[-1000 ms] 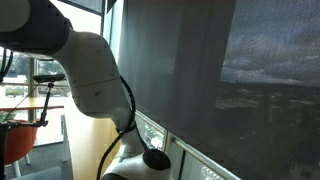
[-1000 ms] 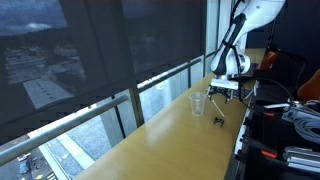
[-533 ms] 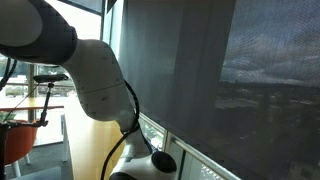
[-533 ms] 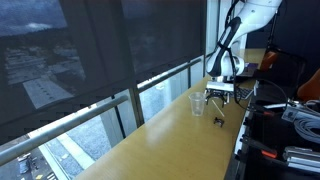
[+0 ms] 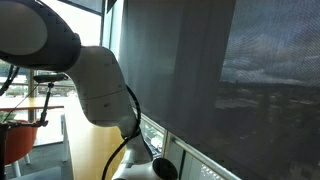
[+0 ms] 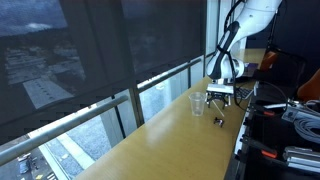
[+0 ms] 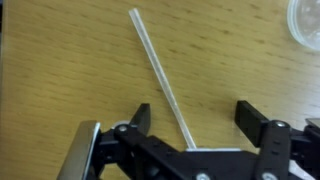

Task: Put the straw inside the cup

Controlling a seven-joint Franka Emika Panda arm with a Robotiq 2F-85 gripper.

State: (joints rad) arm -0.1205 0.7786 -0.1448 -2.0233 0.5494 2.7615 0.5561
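Note:
A clear straw [image 7: 158,72] lies flat on the wooden counter in the wrist view, running from the upper middle down between my fingers. My gripper [image 7: 196,118] is open above it, one finger on each side, not touching it. The clear plastic cup [image 6: 197,104] stands upright on the counter in an exterior view; its rim shows at the top right corner of the wrist view [image 7: 306,22]. In that exterior view my gripper [image 6: 221,98] hangs low over the counter just beside the cup. The straw shows as a thin light line there.
A small dark object [image 6: 218,122] lies on the counter [image 6: 170,140] near the cup. Windows with dark shades run along the counter's far side. Cables and equipment [image 6: 290,120] sit past the counter's edge. An exterior view shows only the arm's body [image 5: 95,85].
The arm has come down and shifted slightly toward the counter near the cup. The cup and the small dark object have not moved.

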